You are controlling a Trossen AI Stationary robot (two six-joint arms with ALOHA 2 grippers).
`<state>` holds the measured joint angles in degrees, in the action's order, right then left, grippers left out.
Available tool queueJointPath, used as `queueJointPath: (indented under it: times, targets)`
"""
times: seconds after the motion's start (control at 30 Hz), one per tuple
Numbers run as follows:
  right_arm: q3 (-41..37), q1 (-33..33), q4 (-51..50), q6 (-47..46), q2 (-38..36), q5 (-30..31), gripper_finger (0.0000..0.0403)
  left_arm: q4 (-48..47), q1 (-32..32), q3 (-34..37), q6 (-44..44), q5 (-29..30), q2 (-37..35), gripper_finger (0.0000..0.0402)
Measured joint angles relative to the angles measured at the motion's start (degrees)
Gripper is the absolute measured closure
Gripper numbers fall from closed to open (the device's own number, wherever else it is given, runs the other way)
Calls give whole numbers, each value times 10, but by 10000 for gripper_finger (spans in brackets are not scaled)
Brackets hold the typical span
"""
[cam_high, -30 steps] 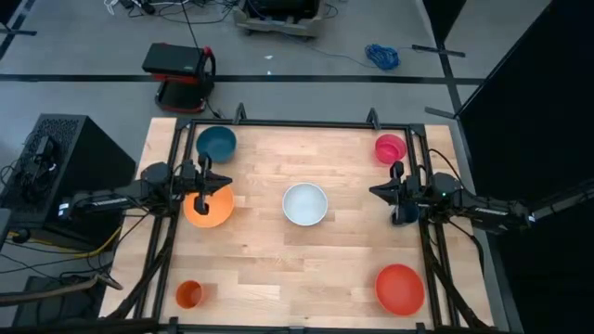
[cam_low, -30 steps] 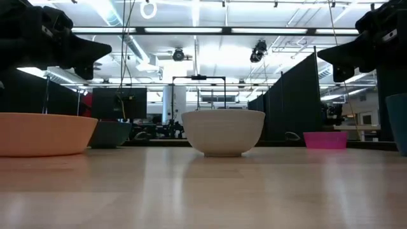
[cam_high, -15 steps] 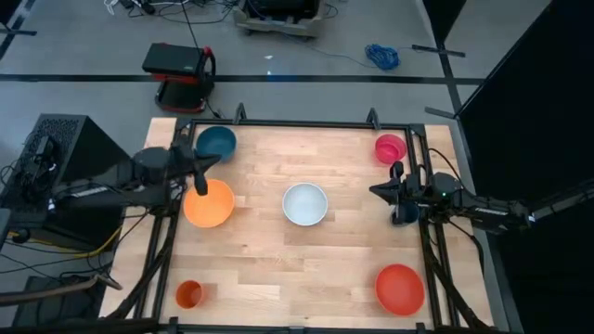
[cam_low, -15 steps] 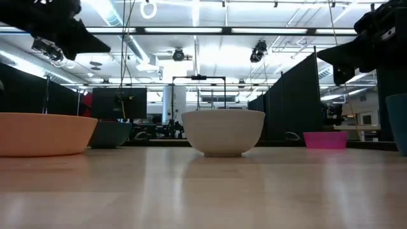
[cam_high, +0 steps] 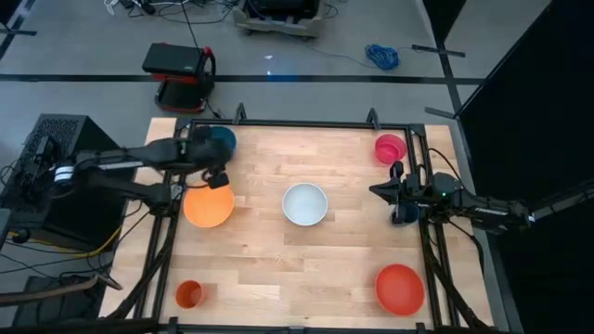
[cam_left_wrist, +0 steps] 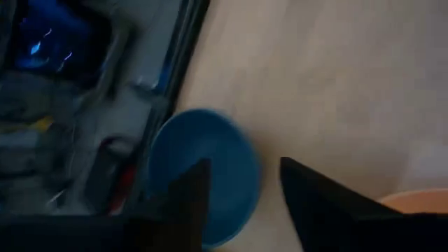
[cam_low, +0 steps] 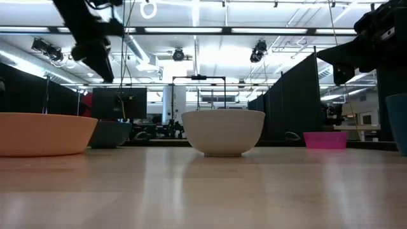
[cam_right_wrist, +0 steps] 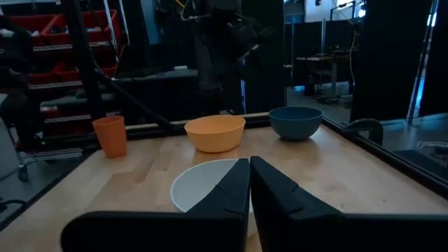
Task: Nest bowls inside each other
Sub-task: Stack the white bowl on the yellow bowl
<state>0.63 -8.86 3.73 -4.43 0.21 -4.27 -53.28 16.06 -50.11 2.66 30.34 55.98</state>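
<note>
The left pincer [cam_high: 215, 167] hangs spread between the teal bowl [cam_high: 217, 142] at the desk's [cam_high: 306, 269] far left corner and the orange bowl [cam_high: 208, 205] beside it. The right pincer [cam_high: 378, 190], pressed together and empty, waits at the right edge. The white bowl [cam_high: 304, 204] sits mid-desk, pink bowl [cam_high: 391, 147] far right, red bowl [cam_high: 400, 289] near right.

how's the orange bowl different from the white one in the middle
The orange bowl is wider and shallower than the white bowl, whose sides rise higher in the low view. The orange bowl sits near the table's left edge beside the open left gripper; the white bowl stands alone at the centre. Both are round, upright, empty and not yet nested.
</note>
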Motion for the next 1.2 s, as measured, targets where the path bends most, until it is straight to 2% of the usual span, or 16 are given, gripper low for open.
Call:
queueJointPath:
  times: [0.1,0.27,0.4,0.53,1.07,1.2]
  targets:
    - [0,0,0,0,0,0,403,-42,13,-33,7,19,66,161]
    - [0,0,0,0,0,0,403,-63,111,-21,-59,-53,84,99]
    - [0,0,-1,0,0,-2,403,-56,171,-1,-60,-135,81,89]
    - [0,0,-1,1,0,-3,403,-36,196,5,-42,-191,81,103]
    - [1,0,-1,2,0,-3,403,156,88,5,-53,-398,102,128]
    - [1,0,-1,2,0,-3,403,218,23,5,-88,-420,135,122]
